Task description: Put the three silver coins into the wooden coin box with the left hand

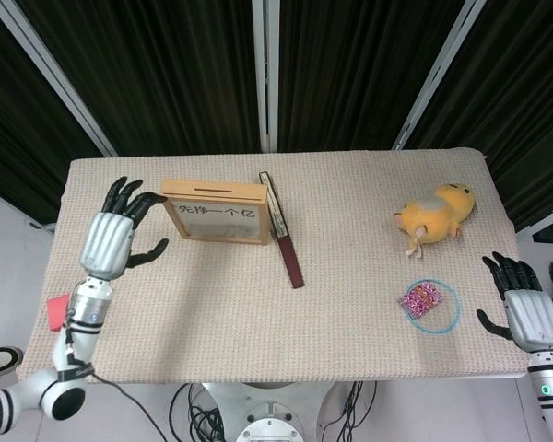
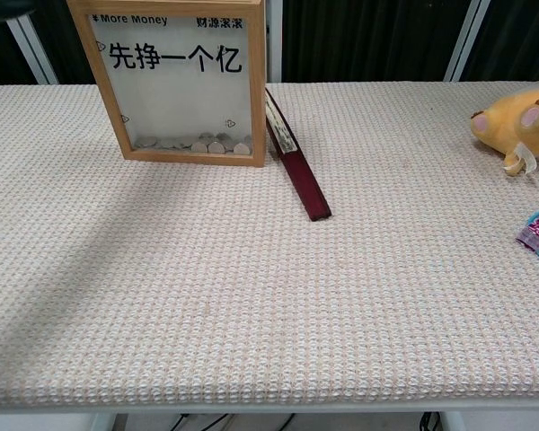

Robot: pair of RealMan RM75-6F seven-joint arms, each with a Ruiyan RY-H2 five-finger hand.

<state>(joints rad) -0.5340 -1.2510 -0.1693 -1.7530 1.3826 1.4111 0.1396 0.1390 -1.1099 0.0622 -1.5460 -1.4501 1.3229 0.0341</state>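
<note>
A rough woven cloth covers the bench (image 2: pixel 341 296). The coin box (image 2: pixel 175 81) has a matt wooden frame and a glossy clear pane.
</note>
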